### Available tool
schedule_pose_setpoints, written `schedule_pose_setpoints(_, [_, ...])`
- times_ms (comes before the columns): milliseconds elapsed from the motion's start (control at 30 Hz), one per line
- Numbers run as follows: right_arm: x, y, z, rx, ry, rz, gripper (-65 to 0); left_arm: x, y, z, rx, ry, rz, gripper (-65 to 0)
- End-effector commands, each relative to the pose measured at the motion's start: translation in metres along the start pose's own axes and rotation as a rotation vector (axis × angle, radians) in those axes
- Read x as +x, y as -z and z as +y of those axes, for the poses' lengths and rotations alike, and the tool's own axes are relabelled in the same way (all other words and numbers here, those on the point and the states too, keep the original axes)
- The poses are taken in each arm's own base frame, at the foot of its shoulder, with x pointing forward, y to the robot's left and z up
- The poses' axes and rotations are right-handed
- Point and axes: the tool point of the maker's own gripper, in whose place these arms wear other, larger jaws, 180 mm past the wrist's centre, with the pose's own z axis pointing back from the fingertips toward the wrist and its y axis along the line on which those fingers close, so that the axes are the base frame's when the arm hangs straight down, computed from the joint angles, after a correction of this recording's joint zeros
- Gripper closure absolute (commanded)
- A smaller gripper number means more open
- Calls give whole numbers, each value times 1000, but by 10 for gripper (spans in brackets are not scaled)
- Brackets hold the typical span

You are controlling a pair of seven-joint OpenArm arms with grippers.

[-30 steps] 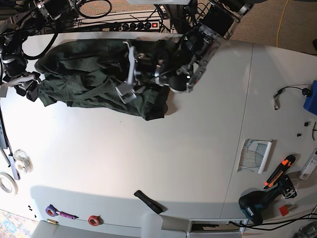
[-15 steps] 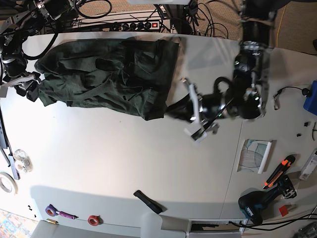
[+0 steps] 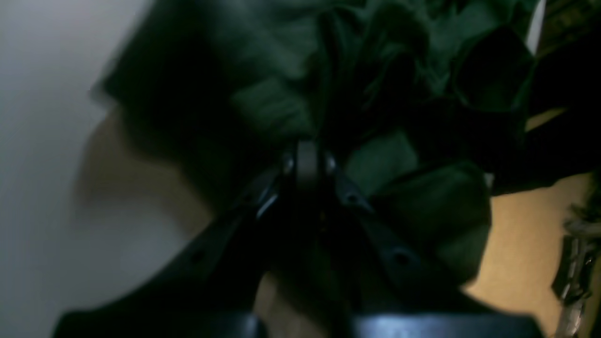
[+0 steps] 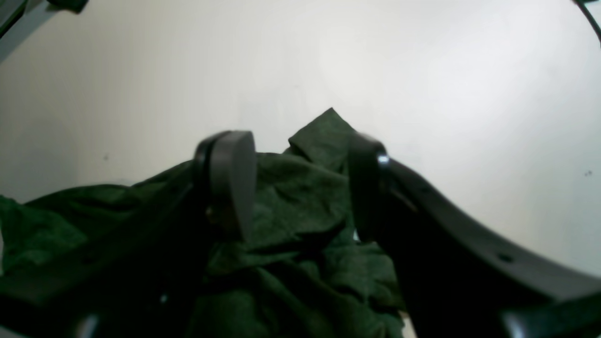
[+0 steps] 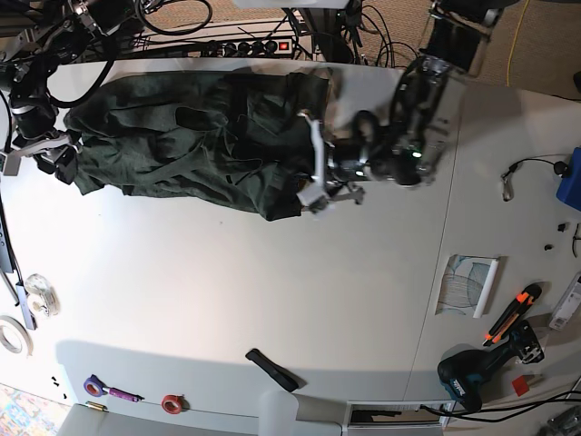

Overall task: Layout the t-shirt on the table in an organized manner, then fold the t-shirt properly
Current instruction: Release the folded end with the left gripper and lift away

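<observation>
A dark green t-shirt [image 5: 182, 145] lies crumpled across the table's far left part. At the shirt's right edge is my left gripper [image 5: 310, 178]. In the blurred left wrist view the left gripper [image 3: 307, 159] has its fingers together, and t-shirt [image 3: 281, 70] folds bunch around the tips. My right gripper [image 5: 50, 159] is at the shirt's left end. In the right wrist view the right gripper [image 4: 300, 188] is open, its fingers [image 4: 230, 183] straddling rumpled t-shirt [image 4: 324, 136] fabric near a pointed corner.
A power strip [image 5: 245, 45] and cables run along the far edge. Tape rolls [image 5: 41, 295] lie at the left edge. A black strip [image 5: 272, 368] and red tape [image 5: 171, 402] lie near the front. A drill [image 5: 472, 377], an orange cutter [image 5: 513, 313] and a paper [image 5: 467, 286] are at the right.
The left arm swung from over the shirt out to the bare table on the right, then came back to the shirt's right edge. The right arm has barely moved.
</observation>
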Motion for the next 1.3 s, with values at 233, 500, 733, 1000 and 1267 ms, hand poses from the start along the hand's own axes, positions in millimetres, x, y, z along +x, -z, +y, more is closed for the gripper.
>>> schedule_pose_setpoints(233, [14,-3,1,6,-16,-49,-311,23,28,-22,47,163,-8,0])
schedule_pose_setpoints(500, [14,-3,1,7,-16,-48,-311,76,33,-25,61,237,-122,0])
schedule_pose_setpoints(733, [14,-3,1,6,-17,-48,-311,102,20,-7,77,197,-132,0])
schedule_pose_setpoints(1000, [14,-3,1,6,-17,-46,-311,57,-19,14,-46,215,105,0])
schedule_pose_setpoints(1267, [12,-2,2,10,-16,-38,-311,27,-12,18,11,210,85,0])
